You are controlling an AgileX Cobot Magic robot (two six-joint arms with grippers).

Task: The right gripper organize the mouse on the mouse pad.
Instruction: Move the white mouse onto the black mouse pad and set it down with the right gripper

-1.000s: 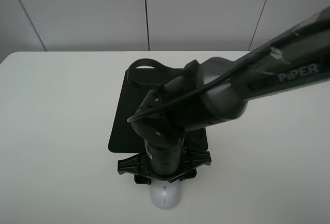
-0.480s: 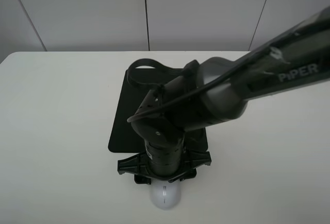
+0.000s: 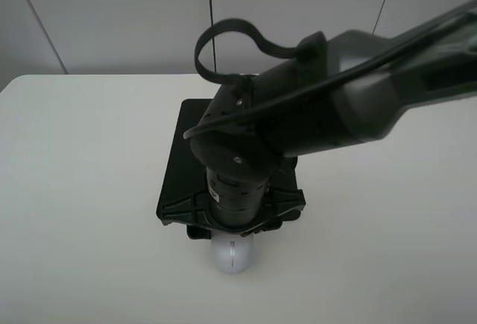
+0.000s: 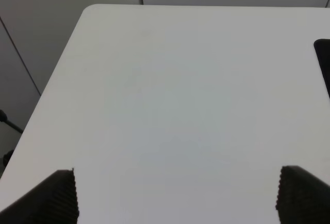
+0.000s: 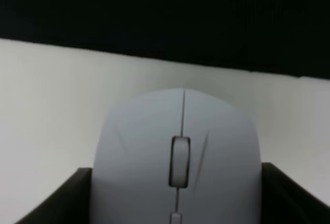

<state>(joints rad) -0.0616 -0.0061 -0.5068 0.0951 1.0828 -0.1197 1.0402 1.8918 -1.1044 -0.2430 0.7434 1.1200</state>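
The white mouse point(image 3: 231, 257) sits between the fingers of my right gripper point(image 3: 232, 236), just in front of the near edge of the black mouse pad point(image 3: 177, 166). In the right wrist view the mouse point(image 5: 178, 147) fills the gap between the two black fingers point(image 5: 72, 195), which touch its sides. The mouse pad point(image 5: 165, 13) shows there as a dark band beyond it. The thick right arm hides much of the pad from above. My left gripper point(image 4: 180, 195) is open over bare table, with only a corner of the pad point(image 4: 324, 59) in its view.
The white table point(image 3: 82, 190) spreads to both sides of the pad. Its far edge meets a grey panelled wall point(image 3: 112, 18). The right arm's cable loop point(image 3: 223, 37) stands up above the pad.
The right arm has risen and drawn back toward the pad. The mouse has moved with it, closer to the pad's near edge.
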